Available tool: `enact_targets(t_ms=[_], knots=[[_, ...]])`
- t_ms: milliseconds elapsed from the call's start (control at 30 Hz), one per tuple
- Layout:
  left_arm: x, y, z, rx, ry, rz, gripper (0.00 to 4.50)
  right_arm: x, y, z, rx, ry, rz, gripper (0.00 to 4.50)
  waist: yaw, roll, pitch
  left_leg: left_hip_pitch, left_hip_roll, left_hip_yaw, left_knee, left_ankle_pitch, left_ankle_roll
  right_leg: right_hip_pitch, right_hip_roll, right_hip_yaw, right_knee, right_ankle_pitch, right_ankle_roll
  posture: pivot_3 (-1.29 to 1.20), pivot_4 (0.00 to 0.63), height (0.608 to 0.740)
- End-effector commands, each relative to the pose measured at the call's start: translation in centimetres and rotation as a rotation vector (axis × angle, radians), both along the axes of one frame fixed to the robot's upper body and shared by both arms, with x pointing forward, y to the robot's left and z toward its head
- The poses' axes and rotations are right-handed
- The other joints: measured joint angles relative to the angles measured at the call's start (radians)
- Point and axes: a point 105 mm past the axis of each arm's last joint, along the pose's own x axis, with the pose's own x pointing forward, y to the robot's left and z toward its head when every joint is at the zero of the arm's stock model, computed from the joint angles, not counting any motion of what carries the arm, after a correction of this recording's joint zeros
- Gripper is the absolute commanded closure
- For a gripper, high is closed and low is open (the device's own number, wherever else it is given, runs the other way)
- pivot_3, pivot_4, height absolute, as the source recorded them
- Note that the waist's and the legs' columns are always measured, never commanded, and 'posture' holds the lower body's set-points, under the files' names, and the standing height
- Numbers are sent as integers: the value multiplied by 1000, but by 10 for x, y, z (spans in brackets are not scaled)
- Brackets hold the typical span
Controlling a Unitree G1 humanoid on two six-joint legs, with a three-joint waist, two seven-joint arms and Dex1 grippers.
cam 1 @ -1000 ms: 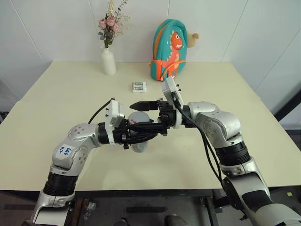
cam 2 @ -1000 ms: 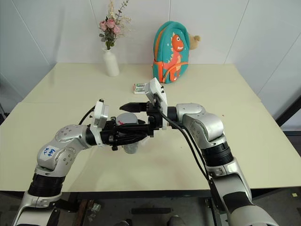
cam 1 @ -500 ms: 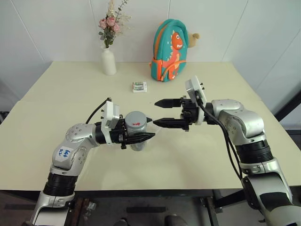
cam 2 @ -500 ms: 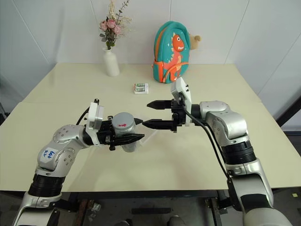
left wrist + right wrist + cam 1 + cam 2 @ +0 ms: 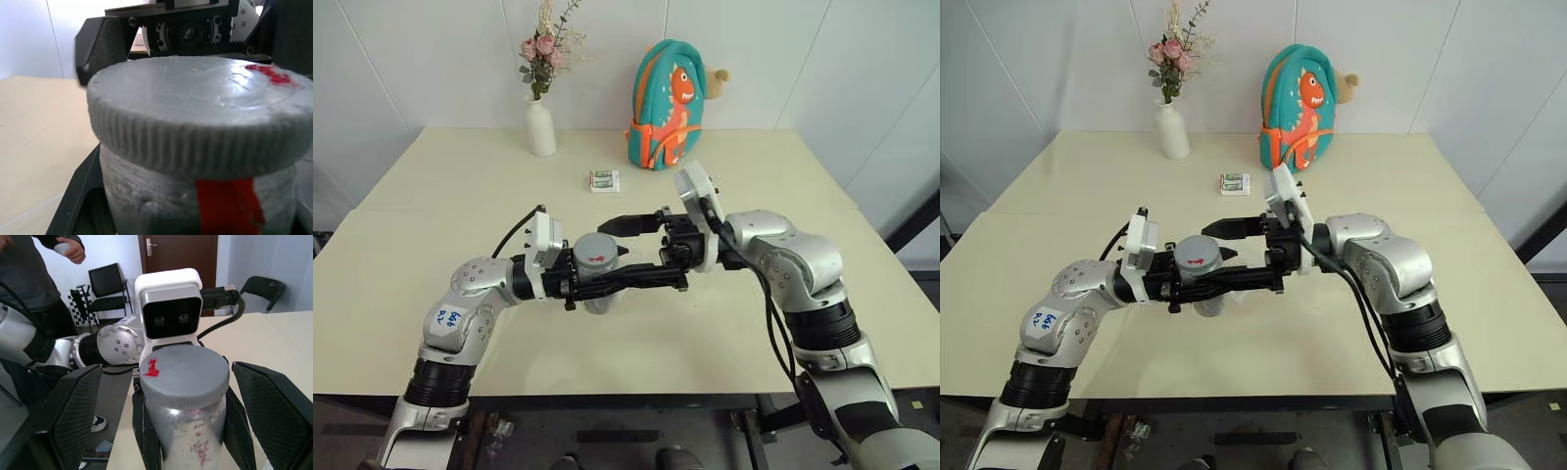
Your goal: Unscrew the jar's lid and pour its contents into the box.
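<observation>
- Jar [image 5: 597, 279] is held upright above the near middle of the table [image 5: 431, 196], clamped low on its body by the left claw [image 5: 607, 284], whose fingers are closed tight on it; this grip appears meant to keep the body from turning while the cap is worked.
- Red markings are seen on the jar's side in the left wrist view, and the ribbed grey lid [image 5: 195, 112] with its small red mark is seated on top, so unscrewing is judged not yet finished.
- The lid is left clear above the left fingers, which seems deliberate, so that it can be reached from the other side.
- The right claw [image 5: 641, 247] is brought in level from the right with its fingers spread wide, one on the far side of the lid and one on the near side; in the right wrist view a gap is seen between each pad and the lid, so nothing is gripped by it.
- The jar thus lies between the open right fingers, at their tips, ready to be closed upon.
- A clear box cannot be made out with certainty beneath the arms.
- Far on the table a white vase [image 5: 538, 125], a small packet [image 5: 603, 180] and a teal backpack [image 5: 666, 103] are set well apart from the work.
</observation>
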Motion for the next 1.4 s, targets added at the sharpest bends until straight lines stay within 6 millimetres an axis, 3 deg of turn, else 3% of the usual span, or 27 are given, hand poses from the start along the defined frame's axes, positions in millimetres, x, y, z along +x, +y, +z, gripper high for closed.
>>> enact_targets(t_ms=[33, 367, 600, 800, 933, 1133, 1400], knots=[[-6, -6, 7, -7, -26, -26, 2241, 2, 7, 13, 27, -62, -27, 48, -1, 0, 0, 0, 0, 0, 0, 0, 0, 0, 0, 0, 0, 0, 0, 0, 150, 740], [-9, -9, 8, -3, -22, -40, 2241, 18, 7, 21, 49, -74, -91, 48, -2, 0, 0, 0, 0, 0, -1, 0, 0, 0, 0, 0, 0, 0, 0, 0, 150, 740], [-9, -7, 9, -8, -25, -33, 2241, 38, -40, 18, -7, -77, -179, 48, 5, 0, 0, 0, 0, -1, -1, 0, 0, 0, 0, -1, -1, 0, 0, 0, 150, 740], [-10, -6, 9, -8, -23, -31, 2241, 39, -60, 16, -34, -64, -184, 48, -7, 0, 0, 0, 0, 0, -2, 0, 0, 0, 0, 0, -1, 0, 0, 0, 150, 740], [-8, -6, 9, -10, -22, -26, 2241, 16, -47, 32, 25, -56, -61, 48, -7, 1, 0, 0, 0, 0, -2, 0, 0, -1, 0, 0, 0, 0, 0, 0, 150, 740], [-8, -8, 9, -12, -21, -30, 2241, -6, -19, 23, 27, -37, 33, 48, -2, 1, 0, 0, 0, -1, -1, 0, 0, 0, 0, -1, 0, 0, 0, 0, 150, 740], [-8, -10, 10, -9, -21, -38, 2241, -1, 4, 10, 9, -46, -12, 48, -1, 1, 0, 0, 0, -1, 0, 0, 0, 0, 0, -1, 0, 0, 0, 0, 150, 740]])
